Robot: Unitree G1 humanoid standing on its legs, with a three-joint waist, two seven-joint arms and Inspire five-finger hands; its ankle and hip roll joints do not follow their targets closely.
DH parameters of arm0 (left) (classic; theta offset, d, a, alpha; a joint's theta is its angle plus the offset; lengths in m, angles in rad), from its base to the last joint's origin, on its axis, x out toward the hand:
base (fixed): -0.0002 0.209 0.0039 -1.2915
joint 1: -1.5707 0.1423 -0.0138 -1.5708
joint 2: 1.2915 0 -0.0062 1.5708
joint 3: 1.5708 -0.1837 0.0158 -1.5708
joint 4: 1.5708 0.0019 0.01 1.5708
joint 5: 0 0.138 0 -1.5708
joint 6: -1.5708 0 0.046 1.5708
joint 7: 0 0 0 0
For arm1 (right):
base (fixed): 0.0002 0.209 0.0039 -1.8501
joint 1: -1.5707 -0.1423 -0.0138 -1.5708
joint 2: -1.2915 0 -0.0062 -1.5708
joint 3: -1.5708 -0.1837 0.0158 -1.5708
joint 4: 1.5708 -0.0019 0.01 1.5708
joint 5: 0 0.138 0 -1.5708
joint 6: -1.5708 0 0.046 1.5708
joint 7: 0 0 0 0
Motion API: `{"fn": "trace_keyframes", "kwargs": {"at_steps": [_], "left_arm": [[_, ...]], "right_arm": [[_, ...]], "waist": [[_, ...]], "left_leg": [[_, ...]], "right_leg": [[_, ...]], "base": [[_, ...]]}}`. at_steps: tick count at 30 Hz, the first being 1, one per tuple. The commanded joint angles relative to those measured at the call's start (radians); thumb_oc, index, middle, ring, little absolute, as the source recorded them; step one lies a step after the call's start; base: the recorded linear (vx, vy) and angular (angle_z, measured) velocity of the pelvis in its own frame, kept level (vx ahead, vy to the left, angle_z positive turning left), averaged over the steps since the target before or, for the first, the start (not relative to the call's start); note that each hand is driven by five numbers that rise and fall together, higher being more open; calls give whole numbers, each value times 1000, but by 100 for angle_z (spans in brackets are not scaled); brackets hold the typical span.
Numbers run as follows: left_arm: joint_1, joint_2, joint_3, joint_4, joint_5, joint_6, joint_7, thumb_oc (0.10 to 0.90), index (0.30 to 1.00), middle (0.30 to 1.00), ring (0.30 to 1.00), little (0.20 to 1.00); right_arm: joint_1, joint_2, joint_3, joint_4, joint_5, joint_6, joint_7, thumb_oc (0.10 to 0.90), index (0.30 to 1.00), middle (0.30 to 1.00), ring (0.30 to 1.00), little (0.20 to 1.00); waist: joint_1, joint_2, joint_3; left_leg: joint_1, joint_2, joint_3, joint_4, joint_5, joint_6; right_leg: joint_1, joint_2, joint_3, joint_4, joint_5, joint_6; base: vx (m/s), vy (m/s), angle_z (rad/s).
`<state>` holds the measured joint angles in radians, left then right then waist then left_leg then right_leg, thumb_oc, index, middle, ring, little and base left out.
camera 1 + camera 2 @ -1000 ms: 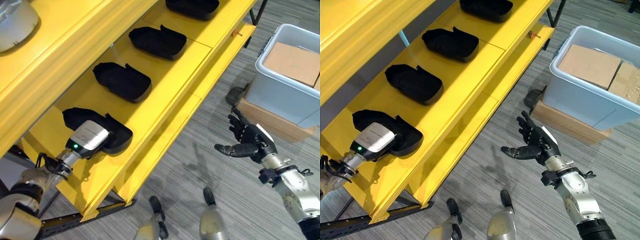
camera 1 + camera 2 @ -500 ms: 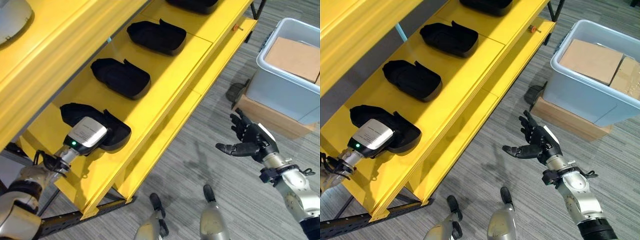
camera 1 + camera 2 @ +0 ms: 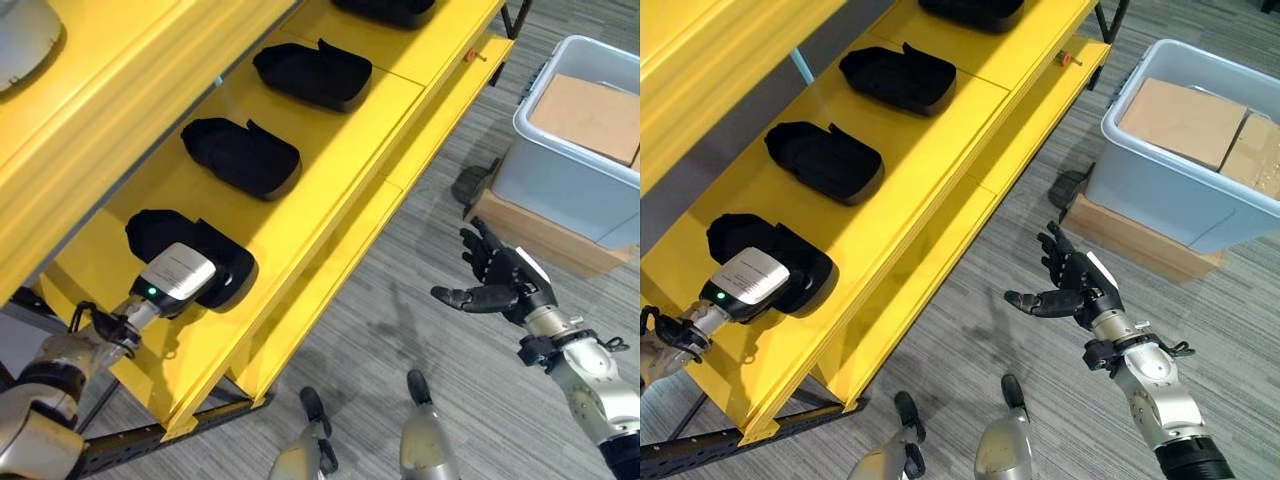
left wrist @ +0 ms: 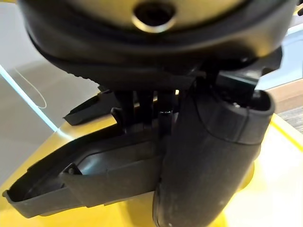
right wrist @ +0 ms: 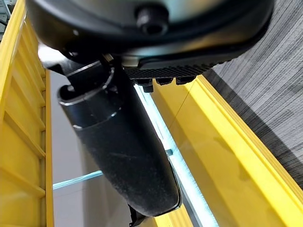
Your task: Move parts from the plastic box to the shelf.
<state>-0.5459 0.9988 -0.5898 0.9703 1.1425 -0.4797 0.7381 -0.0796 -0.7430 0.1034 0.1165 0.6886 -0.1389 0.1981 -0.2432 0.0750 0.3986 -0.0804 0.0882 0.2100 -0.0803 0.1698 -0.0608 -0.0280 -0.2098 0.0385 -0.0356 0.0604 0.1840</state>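
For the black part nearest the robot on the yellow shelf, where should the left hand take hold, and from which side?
Probably the raised rim of the nearest black part, on the long side facing the shelf's near end. The part lies flat like a shallow tray with thin upright walls, so the wall suits a pinch. The left hand already reaches in over that near end, the upper shelf barring an approach from above. The right hand hangs open.

Black parts (image 3: 240,157) line the yellow shelf (image 3: 330,170); bare carpet (image 3: 420,300) lies open between shelf and plastic box (image 3: 570,190)
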Motion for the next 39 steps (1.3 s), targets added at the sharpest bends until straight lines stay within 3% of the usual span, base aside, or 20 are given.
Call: {"fn": "trace_keyframes", "kwargs": {"at_steps": [1, 14, 24, 25, 30, 39], "left_arm": [[117, 3, -95, 129, 83, -14, -174, 900, 1000, 1000, 1000, 1000], [142, 7, -81, 111, 46, -24, -198, 900, 1000, 1000, 1000, 1000], [185, -11, -18, 101, -137, 123, -241, 900, 1000, 1000, 1000, 1000], [178, -21, -7, 94, -167, 160, -281, 900, 1000, 1000, 1000, 1000], [186, -45, 32, 95, -244, 244, -232, 900, 1000, 1000, 1000, 1000], [176, -110, 136, 28, -475, 264, -175, 900, 1000, 1000, 1000, 1000]], "right_arm": [[-99, 7, -83, -119, 16, -86, -5, 900, 1000, 1000, 1000, 1000], [-93, 16, -71, -136, 9, -69, -20, 900, 1000, 1000, 1000, 1000], [-68, 30, -65, -140, 3, -74, -20, 900, 1000, 1000, 1000, 1000], [-61, 35, -66, -148, -4, -71, -24, 900, 1000, 1000, 1000, 1000], [-47, 50, -63, -146, -10, -78, -33, 900, 1000, 1000, 1000, 1000], [2, 95, -63, -155, -33, -110, -42, 900, 1000, 1000, 1000, 1000]], "waist": [[25, -68, -8], [35, -59, -27], [51, -56, -59], [53, -57, -65], [63, -64, -77], [72, -84, -87]], "left_leg": [[-38, 18, -8, 256, -208, 22], [-19, 13, -17, 241, -207, 23], [12, 15, -27, 210, -198, 19], [18, 16, -28, 203, -196, 19], [23, 20, -32, 200, -194, 16], [28, 30, -37, 186, -185, 15]], "right_leg": [[-108, 22, -35, 118, -21, -39], [-90, 23, -49, 115, -29, -40], [-60, 25, -65, 101, -32, -39], [-55, 27, -67, 98, -34, -41], [-50, 28, -71, 94, -33, -42], [-50, 37, -68, 90, -33, -46]], "base": [[0, 0, 0], [0, 0, 0], [10, -26, 6], [34, -46, 2], [16, -47, 0], [5, -44, 0]]}}
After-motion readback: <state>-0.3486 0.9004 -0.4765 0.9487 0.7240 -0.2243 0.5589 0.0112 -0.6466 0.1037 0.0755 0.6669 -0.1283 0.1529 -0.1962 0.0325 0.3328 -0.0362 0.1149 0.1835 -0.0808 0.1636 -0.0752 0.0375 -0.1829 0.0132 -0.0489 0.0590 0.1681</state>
